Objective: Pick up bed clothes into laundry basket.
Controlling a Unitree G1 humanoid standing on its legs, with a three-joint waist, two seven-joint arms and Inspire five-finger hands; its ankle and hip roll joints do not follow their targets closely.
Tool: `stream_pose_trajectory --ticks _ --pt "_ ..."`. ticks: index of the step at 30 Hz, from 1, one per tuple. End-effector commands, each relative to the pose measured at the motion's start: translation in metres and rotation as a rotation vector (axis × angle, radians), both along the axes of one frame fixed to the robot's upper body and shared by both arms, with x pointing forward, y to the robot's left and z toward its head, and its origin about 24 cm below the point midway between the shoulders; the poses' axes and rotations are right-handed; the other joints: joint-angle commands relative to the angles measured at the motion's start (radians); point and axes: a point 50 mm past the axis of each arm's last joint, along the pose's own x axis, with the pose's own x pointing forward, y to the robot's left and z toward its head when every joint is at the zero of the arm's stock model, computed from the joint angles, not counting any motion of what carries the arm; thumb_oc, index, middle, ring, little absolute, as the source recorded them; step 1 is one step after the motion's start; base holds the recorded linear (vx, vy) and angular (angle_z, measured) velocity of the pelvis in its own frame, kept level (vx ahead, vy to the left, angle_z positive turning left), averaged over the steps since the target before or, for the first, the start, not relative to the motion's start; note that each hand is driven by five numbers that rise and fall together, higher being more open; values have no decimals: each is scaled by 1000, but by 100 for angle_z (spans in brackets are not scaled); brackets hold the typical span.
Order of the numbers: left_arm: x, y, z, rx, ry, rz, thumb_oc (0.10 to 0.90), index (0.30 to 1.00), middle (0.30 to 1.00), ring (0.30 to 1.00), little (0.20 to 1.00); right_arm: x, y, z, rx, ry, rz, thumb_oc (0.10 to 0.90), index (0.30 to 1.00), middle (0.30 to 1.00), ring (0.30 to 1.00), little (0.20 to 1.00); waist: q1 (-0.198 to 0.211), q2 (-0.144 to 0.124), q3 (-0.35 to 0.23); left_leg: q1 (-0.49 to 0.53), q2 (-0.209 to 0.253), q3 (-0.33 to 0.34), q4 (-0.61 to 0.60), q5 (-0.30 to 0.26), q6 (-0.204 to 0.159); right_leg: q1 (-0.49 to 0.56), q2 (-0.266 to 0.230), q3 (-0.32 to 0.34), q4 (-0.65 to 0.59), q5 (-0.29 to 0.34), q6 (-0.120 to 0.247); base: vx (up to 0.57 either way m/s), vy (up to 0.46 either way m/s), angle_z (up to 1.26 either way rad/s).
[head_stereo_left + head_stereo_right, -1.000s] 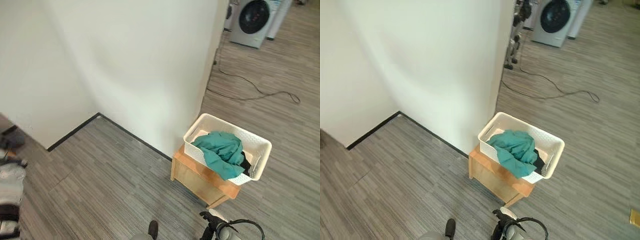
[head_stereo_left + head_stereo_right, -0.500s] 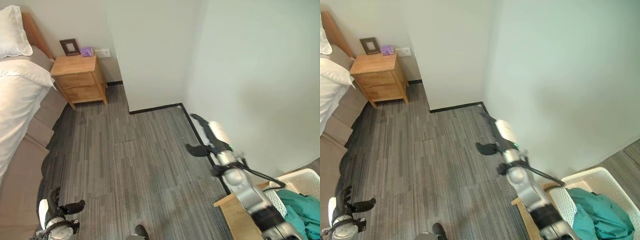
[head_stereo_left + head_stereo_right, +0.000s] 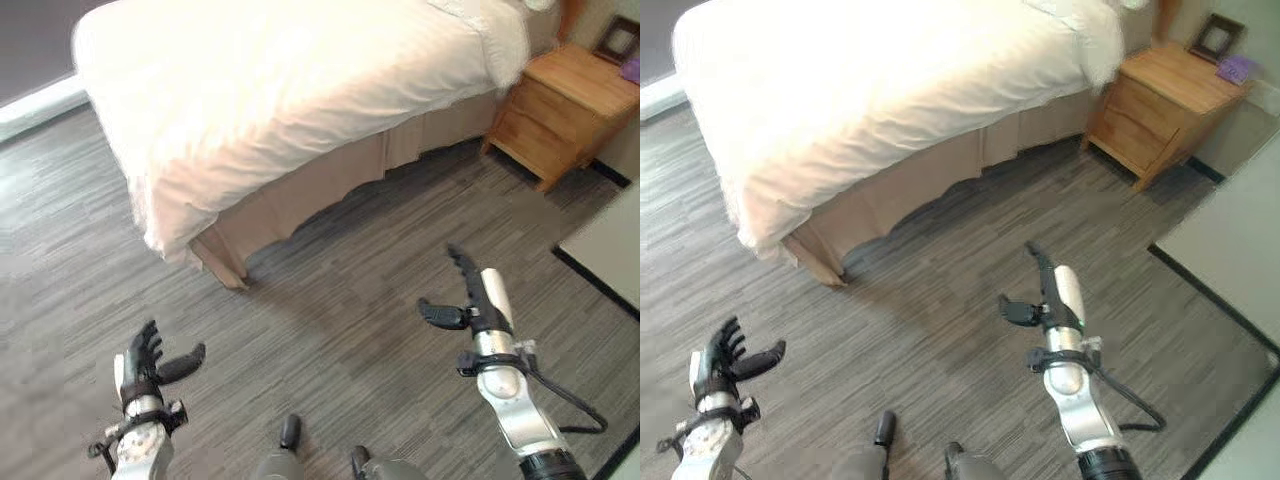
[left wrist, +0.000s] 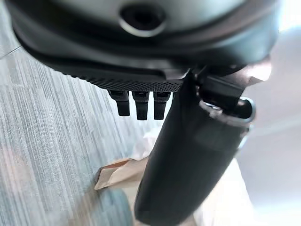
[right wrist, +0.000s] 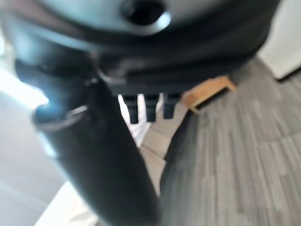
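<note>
I have both hands empty with fingers straight — left hand (image 3: 150, 365) at lower left, right hand (image 3: 478, 300) at lower right — held out toward the bed (image 3: 300, 100) across the upper frame, ready for its white bed clothes (image 3: 890, 90).

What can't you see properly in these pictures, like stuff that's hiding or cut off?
- Far side and head of the bed: cut off by the top edge in both eye views.
- Under the bed: hidden by the tan bed skirt.
- Picture frame on the nightstand: too small to tell what it shows.
- Small purple thing beside it: too small to identify.
- Left hand and right hand: open, holding nothing.
</note>
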Motion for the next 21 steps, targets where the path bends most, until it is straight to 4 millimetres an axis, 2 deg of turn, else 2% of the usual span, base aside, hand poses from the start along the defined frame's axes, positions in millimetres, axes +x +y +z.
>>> stream_pose_trajectory --ticks 1,2,3,4,5,6,7,8,9,10,12,15,16,17,18,21 --pt "31 9 83 205 -363 -79 800 900 900 900 900 18 20 63 -8 -307 125 800 900 900 900 900 -31 -84 -42 -69 21 81 -28 45 -29 165 -258 59 -294 52 217 -501 -237 90" --pt "40 2 95 174 -433 -110 800 900 900 900 900 18 16 69 -37 -317 122 800 900 900 900 900 -87 -111 -33 -34 115 460 87 -5 3 162 -270 -79 -290 57 211 -714 -338 110" --pt "41 -3 99 189 -445 -154 800 900 900 900 900 14 16 71 -22 -329 122 800 900 900 900 900 -105 -123 -36 -5 124 537 194 -61 5 150 -282 -131 -290 81 197 -582 -272 268" --pt "41 -3 99 191 -443 -156 800 900 900 900 900 14 16 70 -20 -327 121 800 900 900 900 900 -108 -124 -35 -16 129 529 222 -80 5 157 -282 -137 -293 79 199 -348 -152 291" --pt "43 -7 100 193 -448 -190 800 900 900 900 900 10 12 70 -2 -332 112 800 900 900 900 900 -126 -138 -47 11 139 568 325 -128 6 149 -299 -187 -288 94 191 -130 29 229" --pt "42 -13 97 166 -436 -231 800 900 900 900 900 4 6 68 13 -328 91 800 900 900 900 900 -175 -116 -95 144 165 650 240 -181 -7 141 -307 -273 -279 87 214 -127 30 49" --pt "42 -13 96 163 -432 -231 800 900 900 900 900 4 6 68 12 -324 91 800 900 900 900 900 -176 -116 -96 155 157 652 222 -176 -4 146 -311 -274 -280 87 217 -3 223 87" --pt "42 -16 97 193 -424 -248 800 900 900 900 900 -2 -2 69 -1 -330 65 800 900 900 900 900 -183 -111 -106 159 143 635 152 -130 -22 147 -330 -304 -275 107 224 -24 206 120" --pt "46 -20 98 191 -426 -272 800 900 900 900 900 -5 -4 65 15 -321 46 800 900 900 900 900 -190 -109 -111 158 133 624 113 -109 -28 146 -336 -324 -265 114 230 -31 197 80" --pt "46 -21 98 191 -426 -274 800 900 900 900 900 -5 -4 65 15 -320 43 800 900 900 900 900 -192 -110 -112 159 129 619 103 -102 -28 147 -338 -330 -264 114 231 -14 97 44" --pt "45 -26 98 197 -429 -310 800 900 900 900 900 -8 -1 64 49 -337 33 800 900 900 900 900 -205 -103 -126 194 96 600 -2 -86 -12 136 -348 -334 -252 122 248 7 145 67" --pt "44 -26 98 198 -428 -311 800 900 900 900 900 -8 -1 64 50 -336 32 800 900 900 900 900 -205 -104 -127 197 92 600 -9 -82 -11 137 -350 -335 -252 122 249 -24 60 27" --pt "43 -29 96 193 -421 -328 800 900 900 900 900 -8 2 63 63 -341 35 800 900 900 900 900 -204 -107 -125 193 88 614 -12 -65 3 124 -357 -348 -246 141 247 -18 123 29" --pt "41 -31 91 178 -404 -334 800 900 900 900 900 -7 5 62 70 -336 44 800 900 900 900 900 -201 -113 -130 208 78 594 -19 -85 1 129 -367 -331 -244 135 260 -80 148 24" --pt "39 -32 89 182 -392 -343 800 900 900 900 900 -7 8 61 69 -330 55 800 900 900 900 900 -200 -120 -125 205 75 613 -14 -74 14 121 -374 -343 -239 155 259 71 98 13" --pt "37 -32 88 197 -383 -355 800 900 900 900 900 -6 11 58 73 -318 68 800 900 900 900 900 -196 -123 -130 218 66 596 -19 -94 11 130 -381 -328 -244 148 270 15 44 5"
